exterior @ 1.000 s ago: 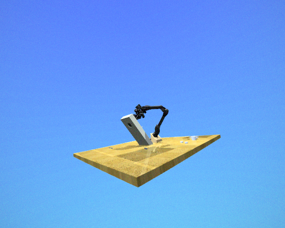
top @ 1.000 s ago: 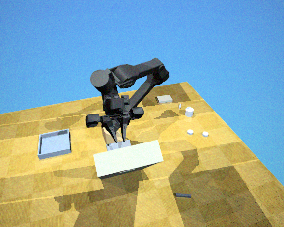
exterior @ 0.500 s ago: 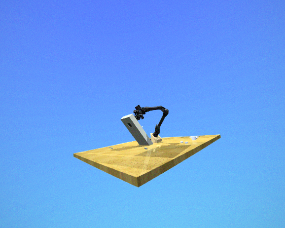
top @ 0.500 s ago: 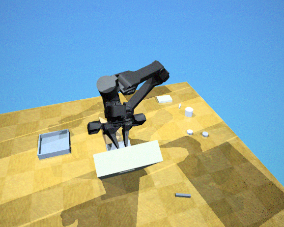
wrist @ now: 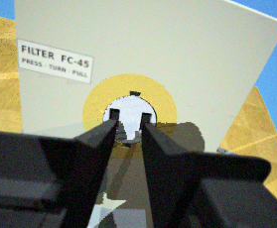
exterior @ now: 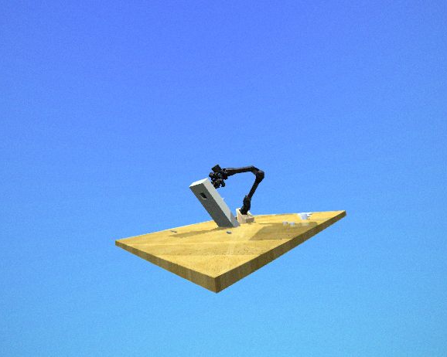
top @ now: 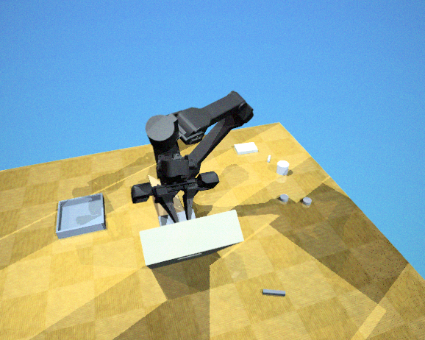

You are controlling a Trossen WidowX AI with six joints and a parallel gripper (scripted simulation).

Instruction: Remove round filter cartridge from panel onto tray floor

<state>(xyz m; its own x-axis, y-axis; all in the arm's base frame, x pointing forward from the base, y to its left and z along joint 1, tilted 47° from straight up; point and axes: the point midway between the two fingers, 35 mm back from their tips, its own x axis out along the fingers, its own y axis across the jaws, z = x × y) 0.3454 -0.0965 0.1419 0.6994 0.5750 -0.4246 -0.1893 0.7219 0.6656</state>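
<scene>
The table (top: 317, 257) looks like pale wood — a patchwork of grain running in alternating directions, with a slight sheen. The service panel (wrist: 195, 64) is matt off-white, smooth like painted metal or plastic; its label (wrist: 55, 60) looks like white paper with dark print. A flat yellow ring (wrist: 162, 99) surrounds the filter cartridge (wrist: 130, 115), whose face is pale and smooth. The gripper (wrist: 130, 130) is matt charcoal — plastic-looking. The tray (top: 61, 224) is dull grey-blue.

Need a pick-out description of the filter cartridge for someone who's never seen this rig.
Find the tilted pale service panel standing in front of the arm on the wooden table. On its face, below the "FILTER FC-45" label, a yellow ring surrounds the filter cartridge. It is the only white disc set in the panel, with two dark slots the gripper fingertips line up with.
</scene>
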